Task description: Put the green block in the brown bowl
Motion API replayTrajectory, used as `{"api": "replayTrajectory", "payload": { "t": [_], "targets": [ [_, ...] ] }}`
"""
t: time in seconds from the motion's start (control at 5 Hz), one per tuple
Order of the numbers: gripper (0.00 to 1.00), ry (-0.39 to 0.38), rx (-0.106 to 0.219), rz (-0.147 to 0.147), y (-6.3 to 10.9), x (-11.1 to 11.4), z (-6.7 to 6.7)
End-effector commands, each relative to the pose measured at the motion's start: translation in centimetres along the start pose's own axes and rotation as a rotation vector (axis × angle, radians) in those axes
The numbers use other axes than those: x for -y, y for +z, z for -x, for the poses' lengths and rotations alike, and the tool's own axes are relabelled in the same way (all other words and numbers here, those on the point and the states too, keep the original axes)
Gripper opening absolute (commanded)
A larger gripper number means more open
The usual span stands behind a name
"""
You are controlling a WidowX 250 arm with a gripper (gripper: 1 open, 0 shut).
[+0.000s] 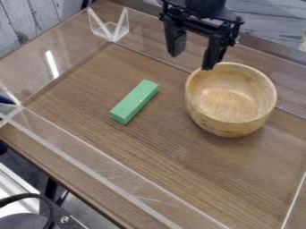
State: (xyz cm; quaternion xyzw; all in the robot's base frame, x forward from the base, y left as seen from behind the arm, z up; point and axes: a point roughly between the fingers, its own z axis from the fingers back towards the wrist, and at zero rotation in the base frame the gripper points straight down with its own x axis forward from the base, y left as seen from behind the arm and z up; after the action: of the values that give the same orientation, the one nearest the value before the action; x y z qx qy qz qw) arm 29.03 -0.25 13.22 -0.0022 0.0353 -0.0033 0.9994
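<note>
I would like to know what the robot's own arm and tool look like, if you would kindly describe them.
The arm's visible end is black and angular, with jutting bracket-like parts. Its tool is also black, with two chunky, blocky fingers. I see no readable markings.

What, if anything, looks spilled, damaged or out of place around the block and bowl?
Nothing stands out. The green block lies flat on the table beside the brown bowl, which sits upright. The gripper's fingers are open, above the bowl's far side. I see no spill or damage.
</note>
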Motion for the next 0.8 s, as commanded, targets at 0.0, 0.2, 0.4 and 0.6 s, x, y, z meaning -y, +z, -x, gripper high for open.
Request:
{"api": "replayTrajectory", "payload": {
  "t": [0.0, 0.2, 0.4, 0.6],
  "targets": [
    [1.00, -0.001, -0.019, 0.005, -0.2, -1.0, 0.4],
    [1.00, 0.071, -0.038, 0.007, -1.4, -2.7, 1.0],
    [1.00, 0.146, -0.055, 0.007, -2.6, -4.8, 1.5],
    [1.00, 0.172, -0.031, -0.032, -2.9, -6.4, 2.8]
  ]
}}
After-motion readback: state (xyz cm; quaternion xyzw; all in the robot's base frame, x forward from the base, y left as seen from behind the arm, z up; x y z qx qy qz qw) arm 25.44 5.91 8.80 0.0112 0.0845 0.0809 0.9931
